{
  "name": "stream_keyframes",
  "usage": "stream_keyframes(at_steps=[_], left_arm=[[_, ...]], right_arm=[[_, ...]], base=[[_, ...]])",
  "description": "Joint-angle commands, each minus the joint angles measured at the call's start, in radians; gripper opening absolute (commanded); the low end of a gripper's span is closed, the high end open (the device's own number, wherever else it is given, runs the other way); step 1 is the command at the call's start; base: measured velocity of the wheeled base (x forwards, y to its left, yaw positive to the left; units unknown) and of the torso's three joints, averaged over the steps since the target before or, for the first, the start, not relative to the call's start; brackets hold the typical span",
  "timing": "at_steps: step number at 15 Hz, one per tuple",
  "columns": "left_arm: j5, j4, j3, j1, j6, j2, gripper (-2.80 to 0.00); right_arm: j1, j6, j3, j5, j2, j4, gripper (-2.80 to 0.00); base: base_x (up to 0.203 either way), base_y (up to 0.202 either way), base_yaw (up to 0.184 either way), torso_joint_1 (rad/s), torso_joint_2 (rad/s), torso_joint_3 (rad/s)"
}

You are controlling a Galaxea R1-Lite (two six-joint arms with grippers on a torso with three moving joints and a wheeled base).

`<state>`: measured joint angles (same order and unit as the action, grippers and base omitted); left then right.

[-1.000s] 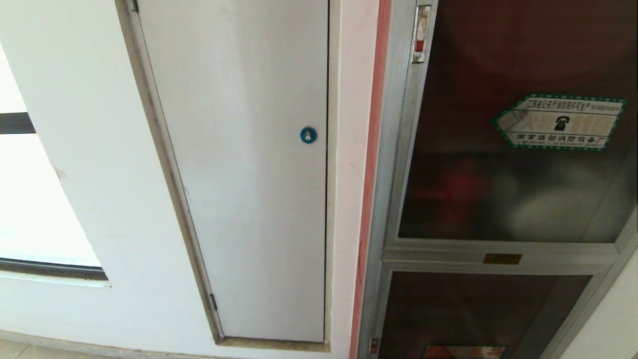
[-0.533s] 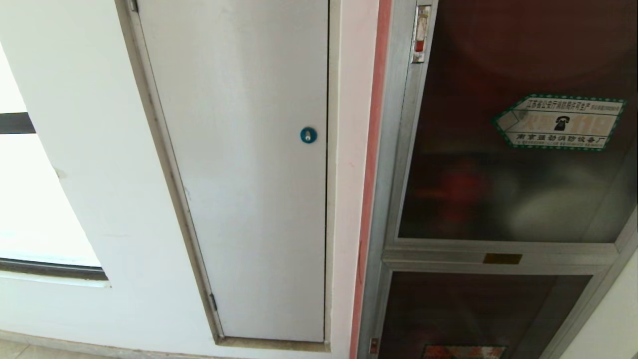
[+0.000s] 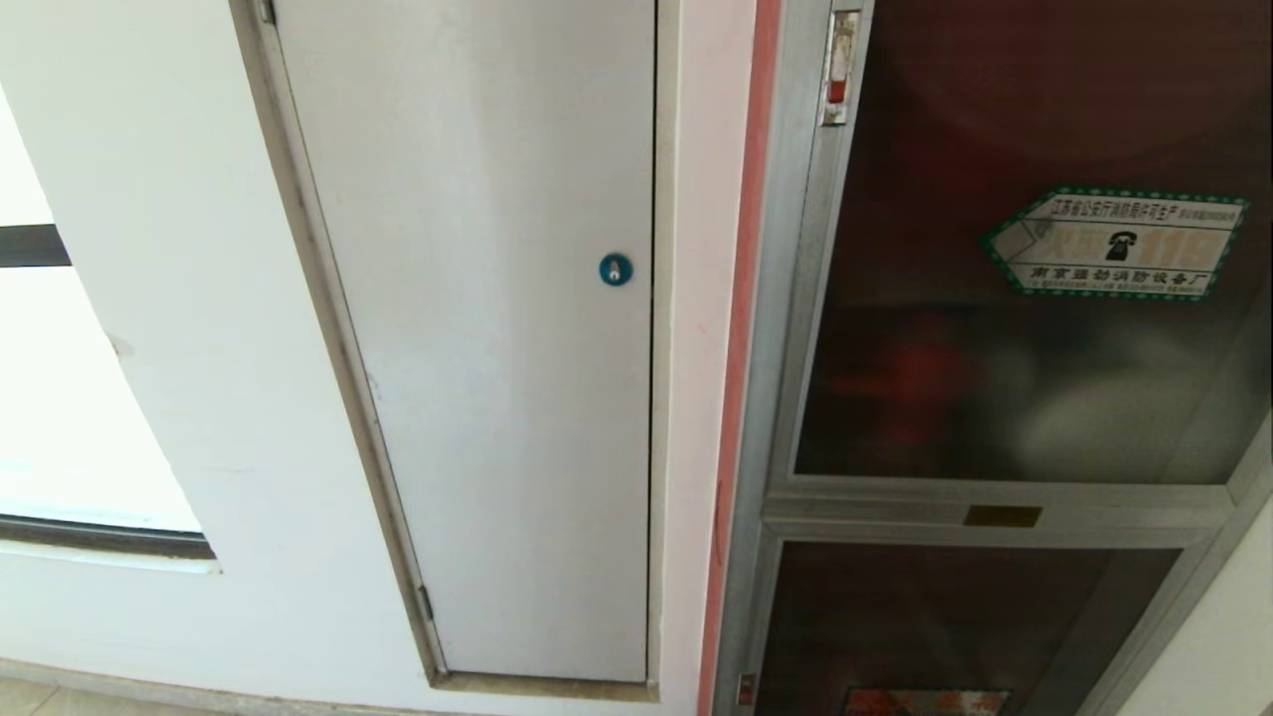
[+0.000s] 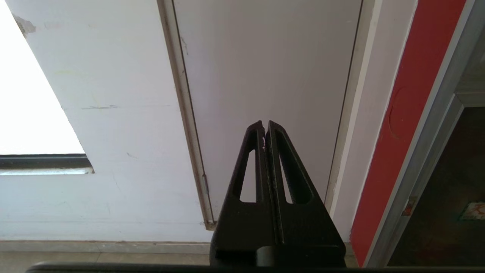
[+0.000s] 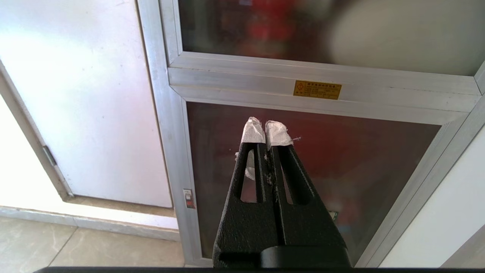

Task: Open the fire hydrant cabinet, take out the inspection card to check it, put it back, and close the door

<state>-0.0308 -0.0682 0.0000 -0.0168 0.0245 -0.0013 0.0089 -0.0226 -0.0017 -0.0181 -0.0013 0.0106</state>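
You face a wall with two doors side by side. On your left, a panel door (image 3: 477,338) sits in the wall, its round lock (image 3: 616,269) near its right edge. To the right stands the fire hydrant cabinet (image 3: 786,298). Its door (image 3: 1024,378) fills the upper part, with a latch (image 3: 839,68) at the top left and a sticker (image 3: 1119,244) on the glass. Below it sits a smaller lower door (image 3: 955,617). Left of the panel door, a window (image 3: 60,398) is set into the wall.

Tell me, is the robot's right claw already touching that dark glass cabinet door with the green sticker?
Apart. In the right wrist view the right gripper, shut, points at the lower glass door; the door appears untouched in the head view.
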Motion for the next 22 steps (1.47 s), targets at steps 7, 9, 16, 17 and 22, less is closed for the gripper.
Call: stream_keyframes(at_steps=[7, 9, 16, 17, 22], left_arm=[[0.0, -0.001, 0.028, 0.0, 0.0, 0.001, -2.8], [0.0, -0.001, 0.028, 0.0, 0.0, 0.001, -2.8], [0.0, -0.001, 0.028, 0.0, 0.0, 0.001, -2.8], [0.0, -0.001, 0.028, 0.0, 0.0, 0.001, -2.8], [0.0, -0.001, 0.028, 0.0, 0.0, 0.001, -2.8]], right_arm=[[0.0, 0.0, 0.0, 0.0, 0.0, 0.0, -2.8], [0.0, 0.0, 0.0, 0.0, 0.0, 0.0, -2.8], [0.0, 0.001, 0.0, 0.0, 0.0, 0.0, -2.8], [0.0, 0.003, 0.0, 0.0, 0.0, 0.0, -2.8], [0.0, -0.001, 0.0, 0.0, 0.0, 0.0, -2.8]], base=[[0.0, 0.0, 0.0, 0.0, 0.0, 0.0], [0.0, 0.0, 0.0, 0.0, 0.0, 0.0], [0.0, 0.0, 0.0, 0.0, 0.0, 0.0], [0.0, 0.0, 0.0, 0.0, 0.0, 0.0], [0.0, 0.0, 0.0, 0.0, 0.0, 0.0]])
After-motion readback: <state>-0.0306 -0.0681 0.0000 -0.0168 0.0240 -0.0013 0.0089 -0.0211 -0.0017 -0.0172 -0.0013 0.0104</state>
